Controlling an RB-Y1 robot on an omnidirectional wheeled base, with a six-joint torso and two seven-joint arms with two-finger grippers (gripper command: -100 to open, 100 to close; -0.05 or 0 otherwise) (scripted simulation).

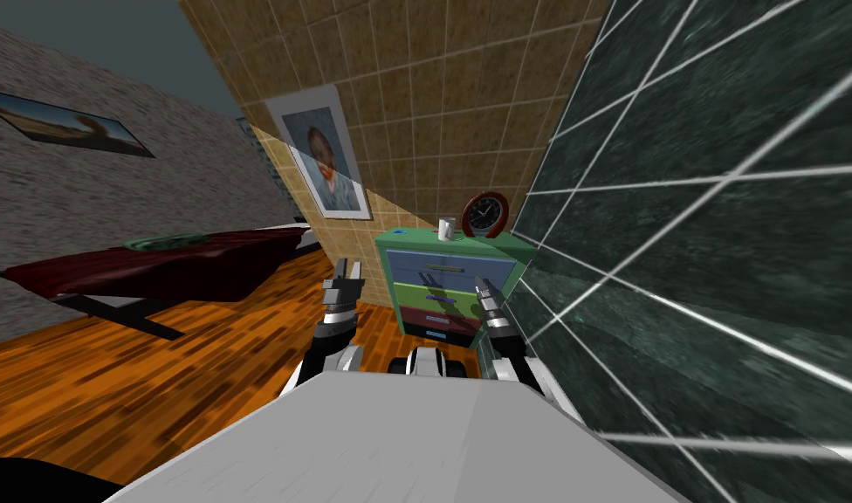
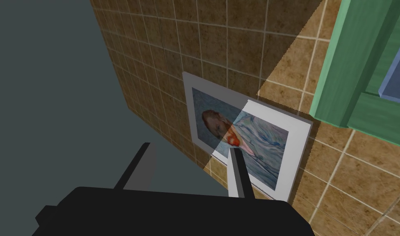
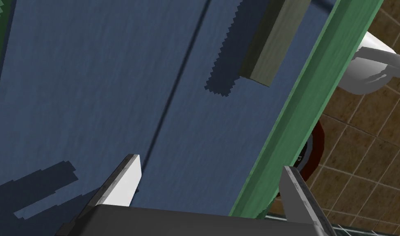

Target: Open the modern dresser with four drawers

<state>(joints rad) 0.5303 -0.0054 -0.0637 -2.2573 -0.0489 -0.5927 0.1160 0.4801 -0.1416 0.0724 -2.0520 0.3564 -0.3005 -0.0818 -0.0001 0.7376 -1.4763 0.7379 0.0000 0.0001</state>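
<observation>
Green dresser [image 1: 424,241], one mug [image 1: 446,229], one clock [image 1: 485,215]

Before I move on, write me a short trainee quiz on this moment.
1. True or false: the right hand is open, facing the blue top drawer of the green-framed dresser.
2. What stands beside the small white mug on the dresser? A: round red-rimmed clock. B: lamp. C: vase.
3. Fill in: the open left hand points at a framed ____ on the tan tiled wall.
Key: 1 true; 2 A; 3 portrait.
</observation>
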